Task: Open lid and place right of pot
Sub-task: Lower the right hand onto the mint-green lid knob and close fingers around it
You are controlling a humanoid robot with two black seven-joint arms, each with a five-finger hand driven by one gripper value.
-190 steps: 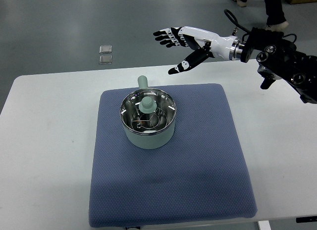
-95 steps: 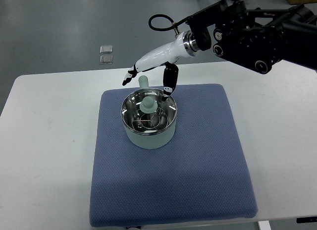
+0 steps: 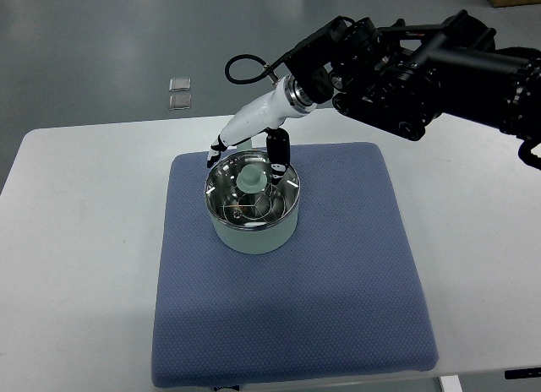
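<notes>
A pale green pot [image 3: 254,231] stands on the blue mat [image 3: 338,274], left of the mat's middle. Its glass lid [image 3: 252,198] with a green knob [image 3: 251,177] is on the pot. My right hand [image 3: 247,154] reaches in from the upper right and hovers just above the far side of the lid. The thumb [image 3: 275,160] hangs down right of the knob and the other fingertips [image 3: 215,152] point down past the pot's far left rim. The fingers are spread around the knob and hold nothing. The pot's handle is partly hidden behind the hand.
The white table [image 3: 76,240] carries the mat. The black arm [image 3: 423,62] spans the upper right above the table's far edge. Two small square floor plates [image 3: 179,92] lie on the grey floor beyond the table.
The right hand swung in from the upper right, turned palm down and descended over the lid; in the last half second it moved slightly lower and left toward the knob.
</notes>
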